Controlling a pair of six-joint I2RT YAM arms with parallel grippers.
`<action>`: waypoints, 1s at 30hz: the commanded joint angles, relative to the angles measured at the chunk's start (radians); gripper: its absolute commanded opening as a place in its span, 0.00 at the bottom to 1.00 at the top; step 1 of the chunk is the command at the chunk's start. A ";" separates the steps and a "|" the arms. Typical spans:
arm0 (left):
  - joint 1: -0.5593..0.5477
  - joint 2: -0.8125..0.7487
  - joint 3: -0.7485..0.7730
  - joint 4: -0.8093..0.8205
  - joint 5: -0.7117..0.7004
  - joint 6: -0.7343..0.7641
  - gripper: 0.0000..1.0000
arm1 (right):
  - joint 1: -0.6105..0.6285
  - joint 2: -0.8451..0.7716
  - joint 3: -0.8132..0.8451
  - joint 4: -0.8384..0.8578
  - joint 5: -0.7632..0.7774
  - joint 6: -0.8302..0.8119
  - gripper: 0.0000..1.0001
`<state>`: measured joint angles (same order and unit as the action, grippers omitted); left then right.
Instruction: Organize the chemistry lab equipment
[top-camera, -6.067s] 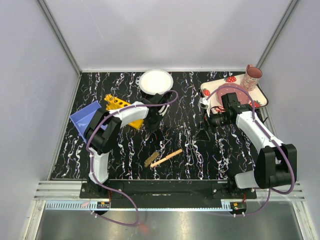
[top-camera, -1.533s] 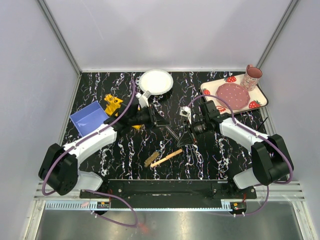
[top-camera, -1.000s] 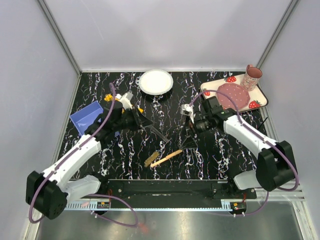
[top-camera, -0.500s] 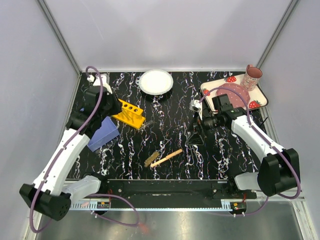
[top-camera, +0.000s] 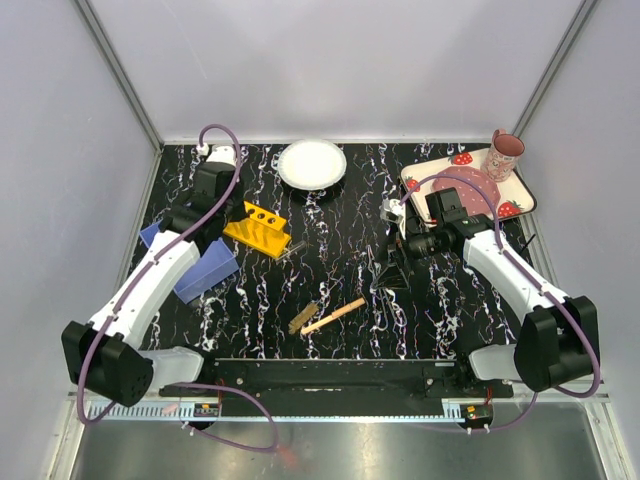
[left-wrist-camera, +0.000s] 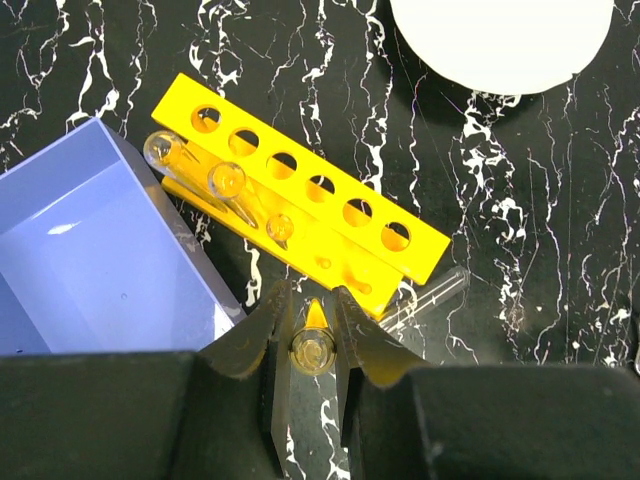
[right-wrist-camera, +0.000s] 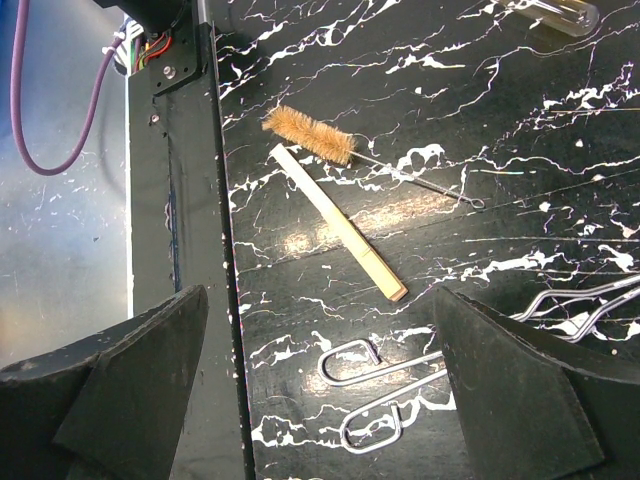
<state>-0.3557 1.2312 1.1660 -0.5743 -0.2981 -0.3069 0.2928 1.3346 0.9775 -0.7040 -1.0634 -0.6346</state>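
The yellow rack (left-wrist-camera: 300, 185) stands at the back left and holds three clear tubes (left-wrist-camera: 227, 180); it also shows in the top view (top-camera: 258, 229). Another clear tube (left-wrist-camera: 430, 298) lies on the table against the rack. My left gripper (left-wrist-camera: 310, 310) hangs just before the rack, shut on a clear tube (left-wrist-camera: 313, 350) held upright. My right gripper (right-wrist-camera: 320, 330) is wide open above the metal wire tongs (right-wrist-camera: 406, 366). The pale wooden stick (right-wrist-camera: 340, 235) and the brown brush (right-wrist-camera: 310, 135) lie side by side nearer the front edge (top-camera: 320, 318).
A blue bin (left-wrist-camera: 90, 260) stands upright left of the rack. A round white plate (top-camera: 312, 163) sits at the back middle. A strawberry-printed tray (top-camera: 520, 195) with a pink cup (top-camera: 503, 153) stands at the back right. The table's front rail (right-wrist-camera: 190, 200) is close to the stick.
My left arm has swung from the table's middle to the back left and now holds a tube over the rack. The right gripper has shifted slightly and stayed open over the tongs.
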 joint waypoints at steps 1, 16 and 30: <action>0.006 0.036 0.063 0.103 -0.039 0.038 0.15 | -0.007 0.012 0.012 0.006 -0.003 -0.017 1.00; 0.011 0.155 0.112 0.145 -0.024 0.058 0.15 | -0.011 0.025 0.012 0.006 -0.001 -0.019 1.00; 0.014 0.174 0.066 0.166 -0.001 0.052 0.15 | -0.012 0.031 0.010 0.006 0.002 -0.019 1.00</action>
<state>-0.3492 1.4086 1.2339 -0.4694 -0.2996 -0.2611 0.2871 1.3609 0.9775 -0.7040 -1.0626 -0.6346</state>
